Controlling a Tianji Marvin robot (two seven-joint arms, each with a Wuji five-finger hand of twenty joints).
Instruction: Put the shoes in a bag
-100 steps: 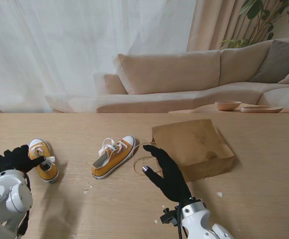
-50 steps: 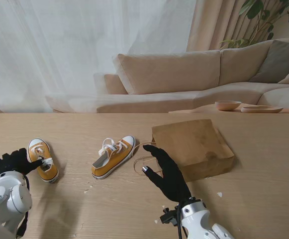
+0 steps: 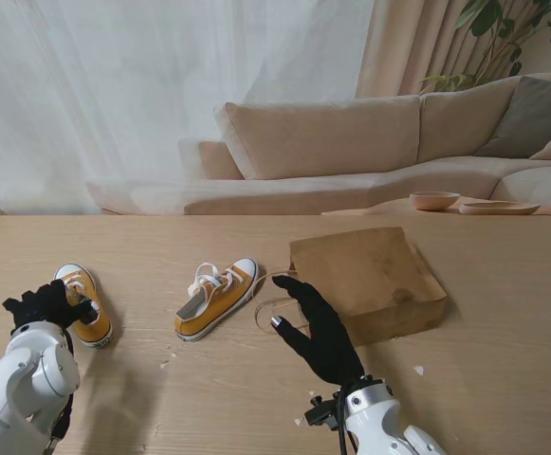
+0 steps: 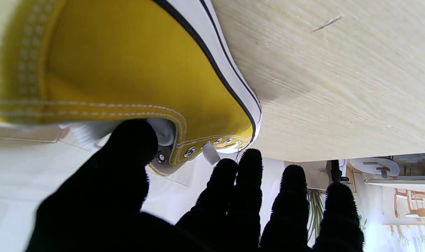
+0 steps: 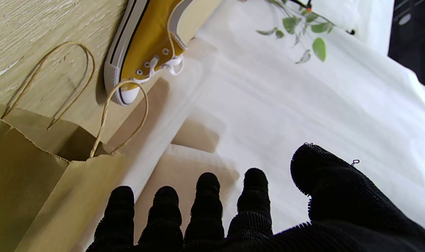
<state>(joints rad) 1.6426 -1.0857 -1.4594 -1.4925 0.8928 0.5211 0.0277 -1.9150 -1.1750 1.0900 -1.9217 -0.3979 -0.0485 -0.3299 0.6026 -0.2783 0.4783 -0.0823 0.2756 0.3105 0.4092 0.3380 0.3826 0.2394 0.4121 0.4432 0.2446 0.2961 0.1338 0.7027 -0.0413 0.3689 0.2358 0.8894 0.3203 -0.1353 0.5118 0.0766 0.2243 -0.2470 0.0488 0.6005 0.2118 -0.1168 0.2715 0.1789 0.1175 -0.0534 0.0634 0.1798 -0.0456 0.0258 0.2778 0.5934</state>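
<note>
The left hand point(image 3: 47, 305) sits at the heel of the far-left yellow shoe point(image 3: 87, 305) on the worktop point(image 3: 161, 237); in the left wrist view the thumb point(image 4: 128, 154) reaches into the shoe's collar while the other fingers stay outside, spread and not yet closed, so I judge nothing is gripped. The second shoe point(image 3: 216, 298) stands on its sole near the middle, its toe just beside the paper bag's point(image 3: 370, 280) cord handles point(image 3: 273, 308). The bag lies flat, mouth toward the shoes. The right hand point(image 3: 318, 327) hovers spread at that mouth, holding nothing. The main risk is a thin pinch on soft canvas — the shoe could pivot or slip as it lifts. Another is the bag: unheld and barely gaping, it may slide away or crumple when a shoe is pushed in — and the loose handles could snag the toe.
</note>
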